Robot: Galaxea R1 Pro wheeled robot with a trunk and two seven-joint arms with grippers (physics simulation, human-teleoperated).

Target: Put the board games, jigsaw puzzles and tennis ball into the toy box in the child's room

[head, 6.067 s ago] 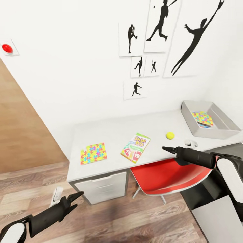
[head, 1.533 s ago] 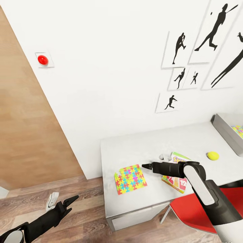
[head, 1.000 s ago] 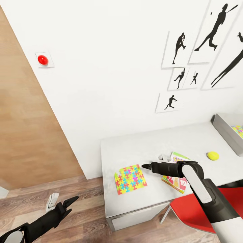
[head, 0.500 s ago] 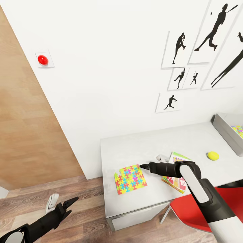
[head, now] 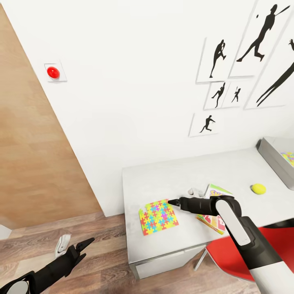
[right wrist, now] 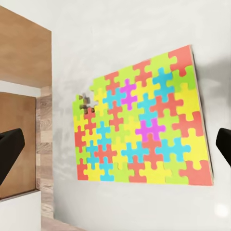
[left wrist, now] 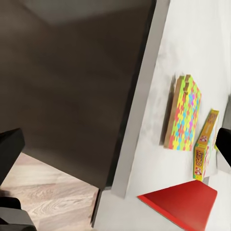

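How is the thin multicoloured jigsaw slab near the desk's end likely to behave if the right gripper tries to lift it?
The thin multicoloured jigsaw puzzle slab lies flat on the light-grey desk top, so the right gripper probably finds little edge to pinch. It looks light and may slide when nudged. The interlocking pieces and jagged corner suggest it could flex or shed pieces, though it may behave as one rigid slab.

On the table (head: pixel 171 175) I count one jigsaw puzzle (head: pixel 158 217), one SKIP-BO board game (head: pixel 213 204) and one tennis ball (head: pixel 258 188). At the right edge stands one toy box (head: pixel 272 158). The wall carries six silhouette prints (head: pixel 216 59).
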